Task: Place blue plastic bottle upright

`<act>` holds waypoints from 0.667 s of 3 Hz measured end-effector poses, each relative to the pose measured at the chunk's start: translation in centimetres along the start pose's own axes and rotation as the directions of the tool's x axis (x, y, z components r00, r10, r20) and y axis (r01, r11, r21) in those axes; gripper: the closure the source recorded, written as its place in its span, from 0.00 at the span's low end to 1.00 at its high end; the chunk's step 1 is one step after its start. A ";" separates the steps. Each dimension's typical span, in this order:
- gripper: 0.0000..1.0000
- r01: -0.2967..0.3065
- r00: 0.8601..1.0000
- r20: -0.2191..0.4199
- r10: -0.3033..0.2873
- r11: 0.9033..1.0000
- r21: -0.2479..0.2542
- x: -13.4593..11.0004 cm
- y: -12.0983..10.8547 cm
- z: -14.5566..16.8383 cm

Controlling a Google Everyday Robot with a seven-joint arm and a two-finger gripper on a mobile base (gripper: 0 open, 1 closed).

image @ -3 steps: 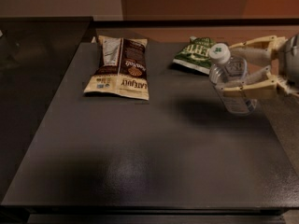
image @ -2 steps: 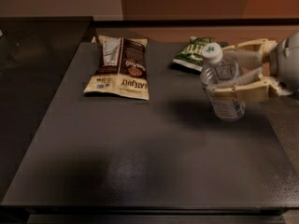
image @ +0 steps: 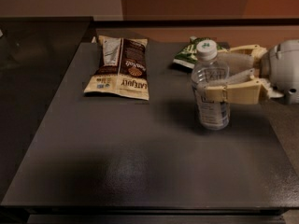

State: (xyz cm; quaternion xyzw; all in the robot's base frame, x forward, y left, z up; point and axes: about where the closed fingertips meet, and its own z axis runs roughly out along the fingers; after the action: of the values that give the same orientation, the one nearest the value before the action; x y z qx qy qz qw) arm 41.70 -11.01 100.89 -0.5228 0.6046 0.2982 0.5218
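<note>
We are looking across a dark table (image: 140, 171), its flat top matte and finely grained, with squared edges. The brown snack bag (image: 120, 66) is lying flat on it, a glossy rectangular pouch in brown and cream with printed lettering; we are taking it as our marker.

Well to the right of the brown snack bag, the arm's rounded, pale grey wrist housing (image: 282, 69) is showing at the picture's edge, smooth and shell-like. From it the gripper (image: 211, 76) is reaching toward the snack bag, its cream plastic fingers long and flat. The near finger (image: 231, 93) is crossing the front of the blue plastic bottle (image: 214, 111) and the other is running behind it, so the claw is clamping the bottle at mid-height.

The bottle is being held upright to the right of the snack bag and slightly nearer to us, well apart from it, its base just above the tabletop. It is a clear cylinder wearing a pale wrap label.

Right of the snack bag and just behind the bottle, a crumpled green bag (image: 187, 56) is lying flat. A round white screw cap (image: 206, 49) is topping the bottle.
</note>
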 end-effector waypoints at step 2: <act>1.00 -0.120 0.986 0.115 0.124 0.992 -0.035 0.3 1.0 1.8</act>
State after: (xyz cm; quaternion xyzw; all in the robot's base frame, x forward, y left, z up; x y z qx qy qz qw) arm 41.37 -9.25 99.94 -0.4737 0.5997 0.3680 0.5296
